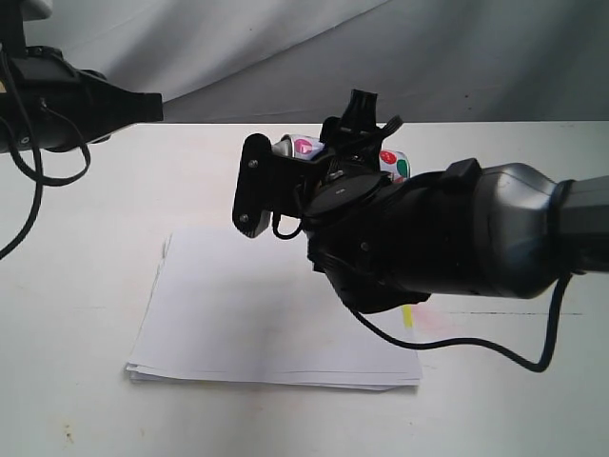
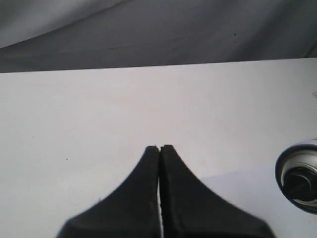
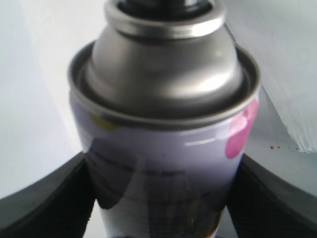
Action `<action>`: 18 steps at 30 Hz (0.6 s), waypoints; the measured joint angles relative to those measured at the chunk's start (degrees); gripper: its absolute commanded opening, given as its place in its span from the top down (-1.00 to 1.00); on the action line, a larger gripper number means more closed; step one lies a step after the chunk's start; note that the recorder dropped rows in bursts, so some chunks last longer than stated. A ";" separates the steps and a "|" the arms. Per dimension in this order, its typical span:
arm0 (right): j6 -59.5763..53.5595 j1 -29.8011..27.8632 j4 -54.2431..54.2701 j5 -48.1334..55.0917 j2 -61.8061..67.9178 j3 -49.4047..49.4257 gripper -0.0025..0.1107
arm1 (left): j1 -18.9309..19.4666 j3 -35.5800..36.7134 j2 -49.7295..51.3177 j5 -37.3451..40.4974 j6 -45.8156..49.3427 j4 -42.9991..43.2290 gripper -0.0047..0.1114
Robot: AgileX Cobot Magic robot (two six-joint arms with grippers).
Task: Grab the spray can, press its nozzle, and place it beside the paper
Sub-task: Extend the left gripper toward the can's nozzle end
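My right gripper (image 1: 347,143) is shut on the spray can (image 1: 392,162), whose white label with pink and red spots shows on either side of the fingers. It holds the can over the far edge of the paper (image 1: 247,314). In the right wrist view the two black fingers clamp the can's purple-white body (image 3: 163,168), with the silver dome above and the black nozzle (image 3: 163,4) cut off at the frame edge. The left wrist view shows the can's top (image 2: 298,177) from the side. My left gripper (image 2: 159,148) is shut and empty over bare table, far left (image 1: 147,107).
The white table (image 1: 86,286) surrounds the paper stack, which has a small yellow mark (image 1: 407,316) by its right edge. A grey cloth backdrop (image 1: 476,57) hangs behind the table. A black cable (image 1: 447,345) loops down from the right arm over the paper's corner.
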 measured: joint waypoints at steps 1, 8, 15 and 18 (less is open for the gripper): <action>0.00 0.00 0.00 0.00 0.00 0.00 0.96 | 0.00 -0.13 -0.08 1.27 0.00 -0.27 0.92; 0.00 0.00 0.00 0.09 0.00 0.00 0.96 | 0.00 -0.57 -0.65 7.71 5.32 -6.74 0.92; 0.00 0.00 0.00 0.09 0.00 0.00 0.96 | 3.88 -10.97 0.71 17.24 24.87 -33.57 0.92; 0.00 0.00 0.00 0.14 0.00 0.00 0.96 | 8.64 -15.85 3.91 27.89 38.27 -50.47 0.92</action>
